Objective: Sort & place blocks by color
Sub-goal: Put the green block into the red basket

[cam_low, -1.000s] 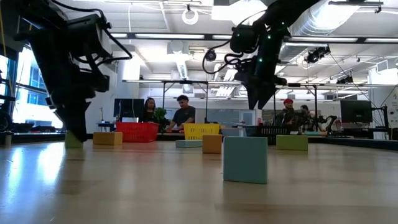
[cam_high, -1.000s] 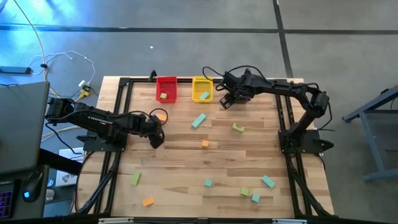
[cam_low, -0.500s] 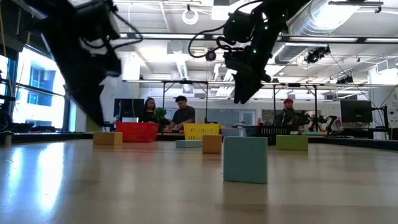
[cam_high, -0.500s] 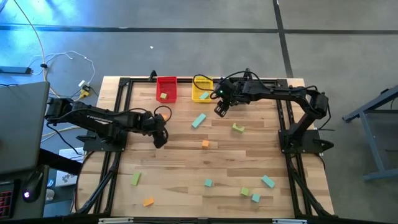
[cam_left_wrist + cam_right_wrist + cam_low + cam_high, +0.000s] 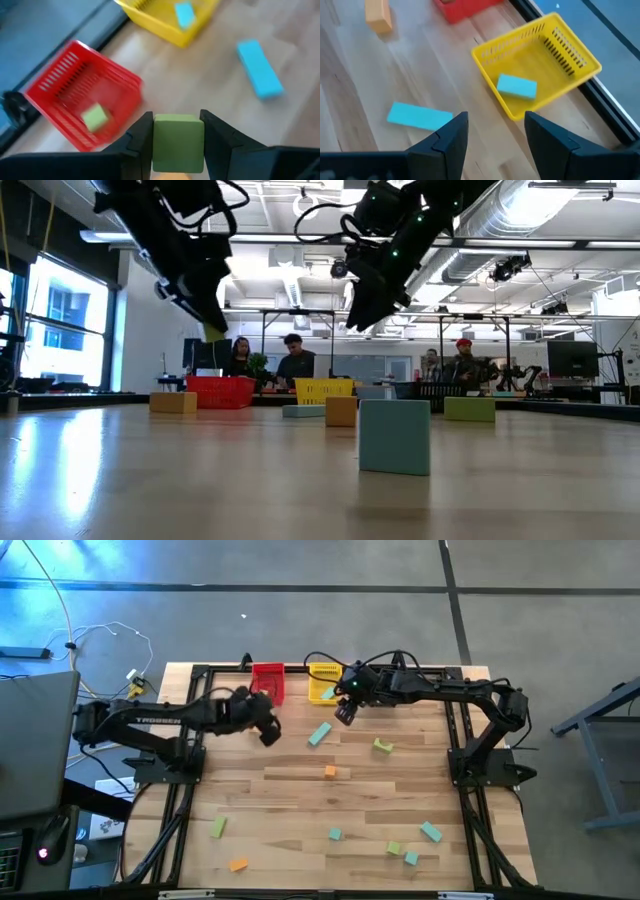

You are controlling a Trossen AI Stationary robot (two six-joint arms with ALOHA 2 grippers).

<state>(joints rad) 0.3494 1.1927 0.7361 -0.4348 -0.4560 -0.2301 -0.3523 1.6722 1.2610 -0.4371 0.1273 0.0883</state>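
we see the table [image 5: 300, 790] with blocks strewn over its near half and two bins at the far edge: the red bin [image 5: 267, 681] and, just beside it, the yellow bin [image 5: 325, 682]. the left arm reaches in from its side and the left gripper [image 5: 268, 730] hangs above the wood just short of the red bin, pinched tight on a green block [image 5: 178, 141]. from its wrist view the red bin [image 5: 82, 114] lies ahead and a little to one side, one green block already inside; we judge the next move is a short carry forward over that rim, then release. the left arm is plainly the nearer one to it.

the right gripper [image 5: 345, 712] hovers by the yellow bin, fingers spread and empty. a teal bar [image 5: 319, 733] lies on the table just beside it toward the near side, its long axis slanted to the table edge, so we think the wrist must turn to straddle its short side. a teal block [image 5: 516, 86] sits in the yellow bin [image 5: 540, 65].
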